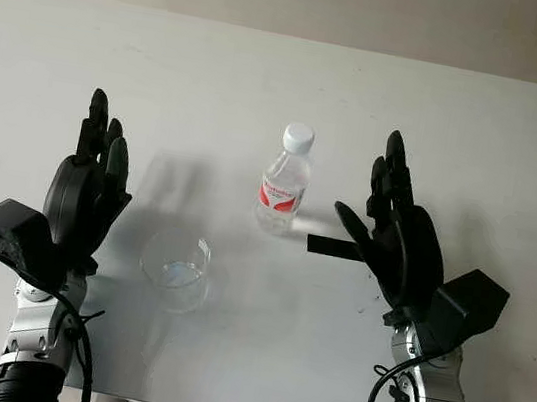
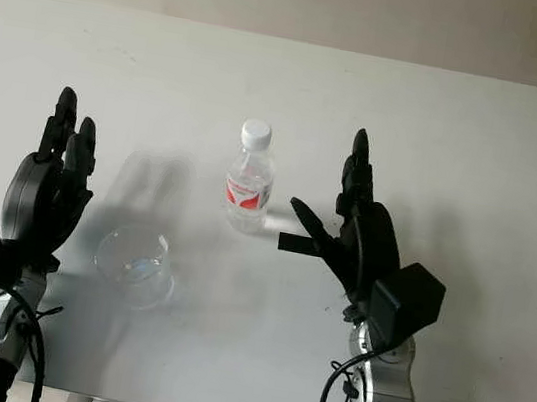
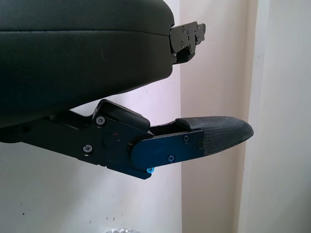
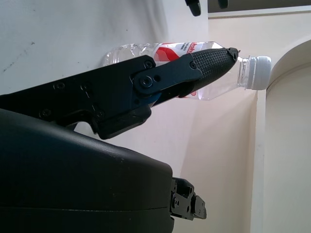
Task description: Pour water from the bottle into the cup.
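A clear plastic bottle (image 1: 285, 181) with a white cap and a red label stands upright near the middle of the white table (image 1: 268, 70). A clear glass cup (image 1: 175, 268) stands in front of it and to its left. My right hand (image 1: 388, 214) is open, raised a little to the right of the bottle, palm turned toward it and not touching it. In the right wrist view the bottle (image 4: 218, 75) shows past a finger (image 4: 204, 65). My left hand (image 1: 97, 165) is open, held up left of the cup.
A short black strip (image 1: 327, 246) lies on the table between the bottle and my right hand. The table's near edge runs just behind both forearms, and a pale wall stands beyond its far edge.
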`<action>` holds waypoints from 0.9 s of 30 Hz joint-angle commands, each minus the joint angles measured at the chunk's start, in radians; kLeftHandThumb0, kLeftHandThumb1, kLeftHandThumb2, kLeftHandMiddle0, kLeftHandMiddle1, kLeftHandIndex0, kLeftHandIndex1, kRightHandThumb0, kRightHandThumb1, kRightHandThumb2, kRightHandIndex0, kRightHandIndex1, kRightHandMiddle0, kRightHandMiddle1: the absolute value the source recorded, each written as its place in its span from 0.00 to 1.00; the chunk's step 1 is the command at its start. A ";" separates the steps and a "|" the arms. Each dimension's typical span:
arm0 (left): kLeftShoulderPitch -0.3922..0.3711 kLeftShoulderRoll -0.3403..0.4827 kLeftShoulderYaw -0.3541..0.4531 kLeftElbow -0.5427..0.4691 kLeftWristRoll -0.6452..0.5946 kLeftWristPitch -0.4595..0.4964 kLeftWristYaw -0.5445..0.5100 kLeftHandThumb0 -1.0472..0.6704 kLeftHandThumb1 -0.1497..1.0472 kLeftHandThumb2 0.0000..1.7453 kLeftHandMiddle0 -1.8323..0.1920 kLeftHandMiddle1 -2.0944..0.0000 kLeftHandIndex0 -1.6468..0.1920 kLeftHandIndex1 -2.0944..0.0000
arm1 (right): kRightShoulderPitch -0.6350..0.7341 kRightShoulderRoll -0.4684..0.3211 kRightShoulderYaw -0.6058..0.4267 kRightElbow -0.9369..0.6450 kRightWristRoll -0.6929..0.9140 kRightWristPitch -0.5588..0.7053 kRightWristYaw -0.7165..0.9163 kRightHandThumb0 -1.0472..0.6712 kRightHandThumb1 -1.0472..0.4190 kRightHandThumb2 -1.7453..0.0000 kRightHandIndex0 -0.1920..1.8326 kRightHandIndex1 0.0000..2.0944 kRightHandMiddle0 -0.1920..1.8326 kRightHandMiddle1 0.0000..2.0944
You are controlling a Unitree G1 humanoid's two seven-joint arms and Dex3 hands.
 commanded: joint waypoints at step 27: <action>0.005 -0.018 -0.010 -0.020 0.001 0.011 0.014 0.16 1.00 0.34 1.00 0.98 1.00 1.00 | -0.292 0.007 0.056 0.286 -0.017 -0.021 0.111 0.06 0.10 0.98 0.00 0.00 0.00 0.00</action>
